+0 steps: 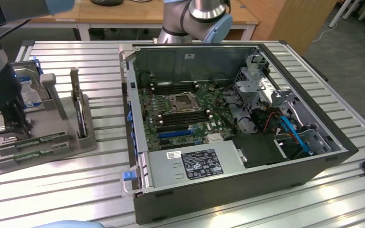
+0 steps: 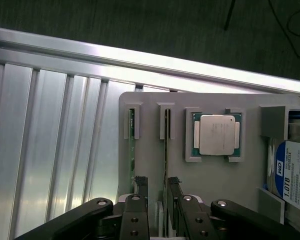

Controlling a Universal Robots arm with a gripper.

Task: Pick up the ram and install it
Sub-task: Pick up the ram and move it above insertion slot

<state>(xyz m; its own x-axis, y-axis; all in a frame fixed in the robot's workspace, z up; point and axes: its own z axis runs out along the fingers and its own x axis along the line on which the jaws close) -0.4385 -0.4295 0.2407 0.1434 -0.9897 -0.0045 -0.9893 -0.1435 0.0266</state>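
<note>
**A:** Which step is judged to be in hand?

**B:** The pick-up. The black two-fingered tool [image 1: 10,124] [image 2: 156,186] is hung over the grey plastic holder tray [image 1: 74,142] [image 2: 150,105] at the exterior view's left of the ribbed aluminium counter [image 1: 74,190]. Its jaws are held partly apart and nothing is gripped.

**A:** Where is the ram found?

**B:** A long, thin green ram stick [image 1: 42,141] [image 2: 166,140] is stood on edge in a tray slot, just by the fingertips. A second stick [image 1: 35,155] [image 2: 132,145] is slotted beside it. Neither is lifted yet.

**A:** What would a grasp call for?

**B:** It is judged that the jaws must be centred across one thin edge without the neighbour being caught.

**A:** Can any writing be read?

**B:** "WD" and "1.0TB" are read on the blue-and-white labelled hard drive [image 2: 292,175]. The white label [image 1: 198,164] inside the open black computer case [image 1: 246,190] cannot be made out.
</note>
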